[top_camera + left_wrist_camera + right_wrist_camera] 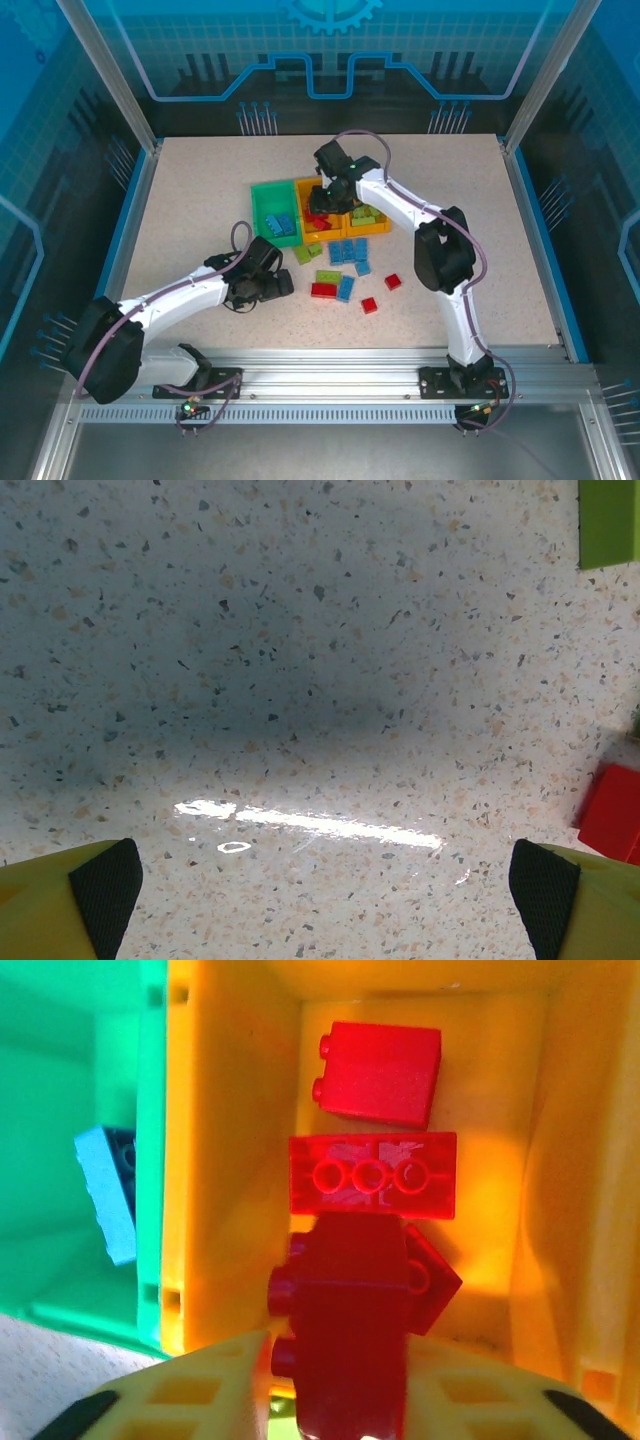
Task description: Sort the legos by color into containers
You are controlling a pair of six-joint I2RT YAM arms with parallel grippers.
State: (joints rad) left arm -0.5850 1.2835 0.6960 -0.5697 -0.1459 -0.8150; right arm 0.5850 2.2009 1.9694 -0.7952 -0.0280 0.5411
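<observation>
My right gripper (325, 203) hangs over the middle orange bin (318, 232). In the right wrist view a dark red brick (350, 1330) sits between the fingers of the right gripper (340, 1385), with a thin gap on its left side, so the jaws stand slightly open around it. Below it in the orange bin (230, 1160) lie three red bricks (380, 1072). The green bin (60, 1110) holds two blue bricks (108, 1190). My left gripper (285, 287) rests low over the table, and in its wrist view the left gripper (325, 880) is wide open over bare tabletop.
Loose blue (348, 250), red (323, 290) and green (328, 276) bricks lie in front of the bins. The right orange bin (368, 218) holds green bricks. In the left wrist view a red brick (612, 815) and a green brick (608, 522) sit at the right edge.
</observation>
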